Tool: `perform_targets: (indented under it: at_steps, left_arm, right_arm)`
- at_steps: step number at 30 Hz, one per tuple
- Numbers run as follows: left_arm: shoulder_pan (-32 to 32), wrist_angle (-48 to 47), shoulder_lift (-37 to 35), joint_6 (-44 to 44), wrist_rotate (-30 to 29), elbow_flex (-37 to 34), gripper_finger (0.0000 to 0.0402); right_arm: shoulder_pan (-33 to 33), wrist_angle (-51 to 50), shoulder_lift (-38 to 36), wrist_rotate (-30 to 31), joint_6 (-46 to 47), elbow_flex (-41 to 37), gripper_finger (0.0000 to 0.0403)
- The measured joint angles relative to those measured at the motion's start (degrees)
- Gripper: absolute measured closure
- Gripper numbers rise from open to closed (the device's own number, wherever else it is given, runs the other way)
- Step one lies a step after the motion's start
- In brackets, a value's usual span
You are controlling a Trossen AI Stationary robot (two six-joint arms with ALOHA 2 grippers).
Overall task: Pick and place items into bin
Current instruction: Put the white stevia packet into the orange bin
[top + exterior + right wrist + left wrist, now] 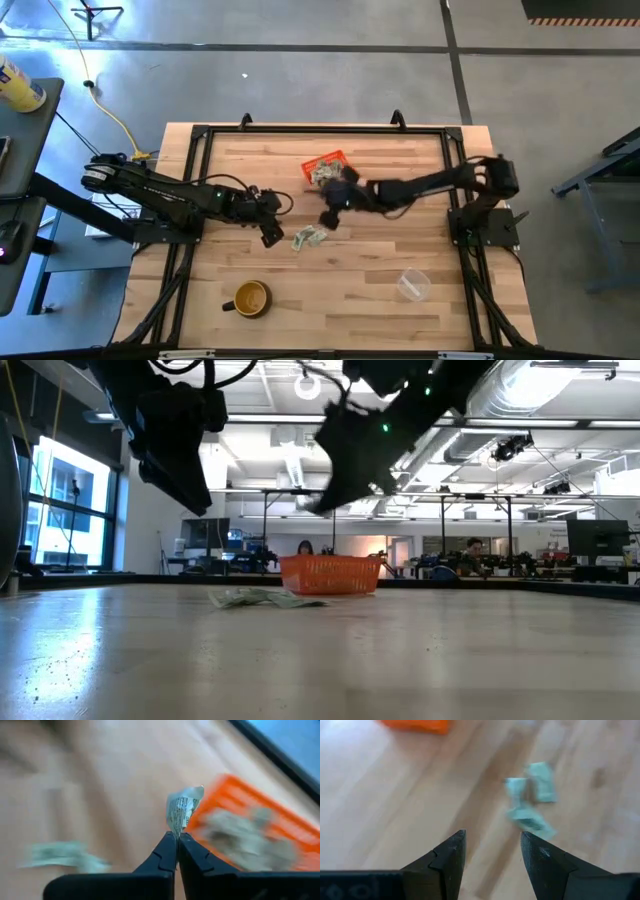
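Orange plastic, low-walled and latticed: the bin (330, 160) sits toward the table's (340, 310) far edge, about mid-width, tilted a little to the table's sides, and I can see pale crumpled scraps (322, 174) already heaped in it. My right gripper (177, 840) has its fingers pressed together on 1 scrap (183, 809), a pale green-and-white paper bit with fine print, standing up from the fingertips, long axis in line with the fingers. From above, that gripper (331, 216) hovers just on the near side of the bin, over bare wood. In the right wrist view the bin (235, 802) is just ahead, its contents a grey-green blur.

A small pile of scraps (309, 237) lies on the wood nearer me, between the 2 grippers. My left gripper (272, 234) hangs just beside that pile with its fingers spread and nothing between them; its wrist view shows about 3 pieces (530, 800) ahead, too smeared to count surely. In the low view the pile (262, 598) sits flat in front of the bin (330, 574), whose base it partly hides.

A mug (251, 297) and a clear cup (413, 285) stand near the front edge, well apart.
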Motion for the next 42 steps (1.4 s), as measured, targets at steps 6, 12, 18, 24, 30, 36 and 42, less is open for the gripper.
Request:
perform_targets:
  at_steps: [6,12,18,24,30,36,42]
  left_arm:
    - [0.0,7.7,1.3,1.7,5.2,0.0,0.0179]
    - [0.0,11.1,7.2,3.4,6.4,-0.1,0.0179]
    - [0.0,13.7,11.7,3.2,10.6,0.0,0.0179]
    - [0.0,19.1,13.6,9.3,8.8,0.0,0.0179]
    - [0.0,24.0,20.0,17.7,7.0,0.0,0.0179]
    - [0.0,27.6,24.5,18.2,6.2,0.0,0.0179]
    - [0.2,29.1,27.2,17.5,6.5,0.2,0.0225]
  right_arm:
    - [-11.2,-6.1,-0.3,-6.0,0.3,-0.2,0.0383]
    - [-16.4,-1.7,-0.1,-10.5,-3.8,-0.1,0.0312]
    - [-15.3,-7.5,-1.1,-13.7,-3.9,-0.1,0.0200]
    - [-5.7,-13.1,-7.2,-1.6,-9.9,-0.1,0.0153]
    - [5.5,-22.1,-15.6,11.2,-5.9,0.0,0.0161]
    - [13.4,-39.1,-21.7,21.6,11.4,-0.1,0.0170]
    - [19.1,-47.7,-22.6,27.8,23.6,-0.1,0.0171]
